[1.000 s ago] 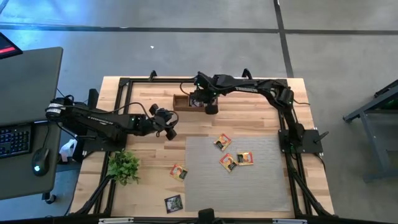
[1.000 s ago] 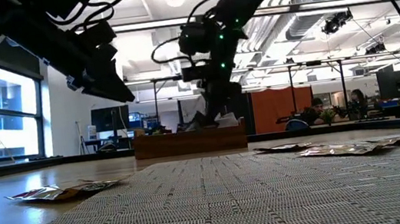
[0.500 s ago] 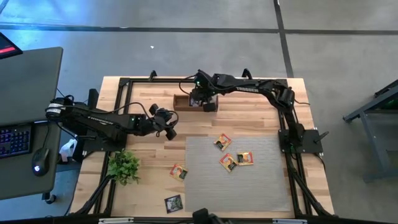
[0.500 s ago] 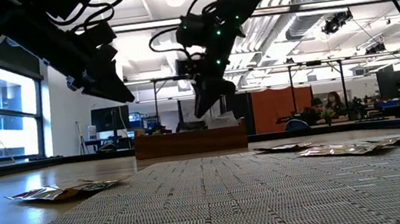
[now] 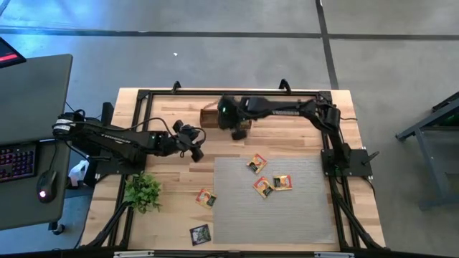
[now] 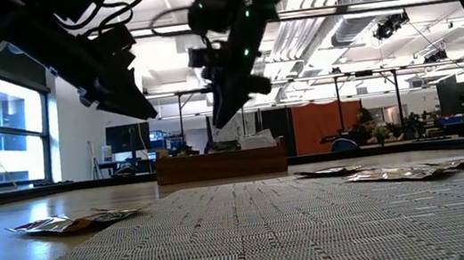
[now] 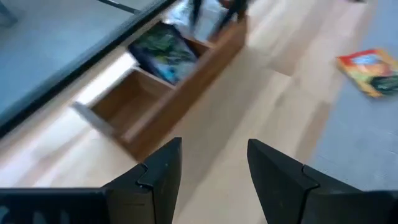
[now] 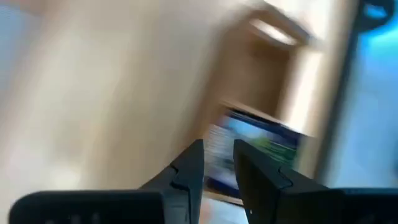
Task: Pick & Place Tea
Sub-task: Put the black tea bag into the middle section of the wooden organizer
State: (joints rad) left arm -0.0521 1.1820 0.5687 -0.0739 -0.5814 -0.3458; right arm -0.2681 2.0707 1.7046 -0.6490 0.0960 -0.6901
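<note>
The tea sachets lie flat. Three orange-yellow ones (image 5: 263,186) are on the grey mat (image 5: 287,215), another (image 5: 206,198) lies beside it, and a dark one (image 5: 200,233) is near the near edge. A blue-green sachet (image 7: 163,53) leans inside the wooden box (image 5: 210,115) by the far edge. My right gripper (image 8: 217,152) hangs above the box, fingers a narrow gap apart, holding nothing; it is high up in the low view (image 6: 220,118). My left gripper (image 7: 214,149) waits open and empty over bare wood, on the near-left side of the box (image 5: 195,147).
A small green plant (image 5: 143,192) stands at the table's left edge, near my left arm. A black metal frame (image 5: 215,92) runs around the tabletop. Bare wood lies between the box and the mat. The low view shows an office room beyond the table.
My right gripper has risen out of the wooden box and drifted a little toward the table's left, tipping as it rose. It carries nothing away, and sachets stay in the box.
</note>
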